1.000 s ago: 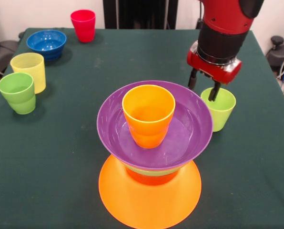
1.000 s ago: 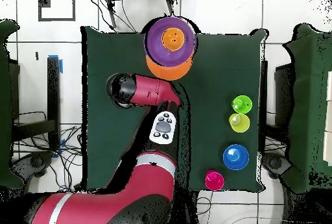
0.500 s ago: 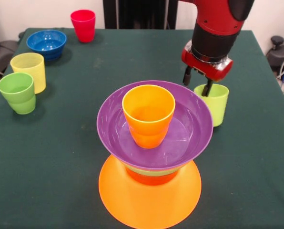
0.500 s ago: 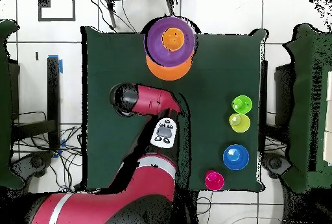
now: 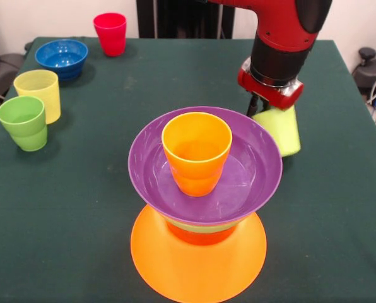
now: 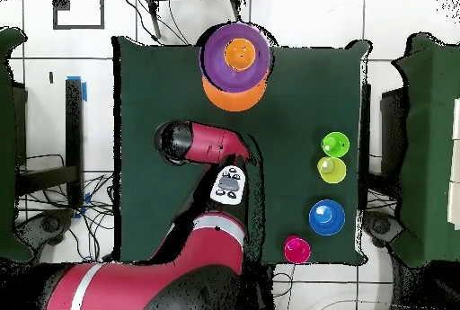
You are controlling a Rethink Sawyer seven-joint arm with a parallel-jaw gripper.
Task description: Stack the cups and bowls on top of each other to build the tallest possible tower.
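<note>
The tower stands at the front of the table. A very large orange bowl [image 5: 197, 268], upside down, is its base. On it are a red-orange bowl [image 5: 200, 236], a green bowl [image 5: 204, 225] showing only as a thin rim, a purple bowl [image 5: 254, 180] and an orange cup [image 5: 196, 151]. It also shows in the overhead view [image 6: 235, 59]. My gripper [image 5: 267, 110] is behind and to the right of the tower, shut on the rim of the lime green cup [image 5: 282, 129], which hangs tilted. In the overhead view my arm hides both.
A green cup [image 5: 24, 123] and a pale yellow cup [image 5: 38, 93] stand at the left edge. A blue bowl [image 5: 62, 57] and a red cup [image 5: 110, 33] are at the far left. Overhead they line the right side, from the green cup [image 6: 336, 143] to the red cup [image 6: 297, 250].
My gripper moved toward the far side, closed on the lime green cup's rim and tipped the cup from upright to tilted. The tower has not moved.
</note>
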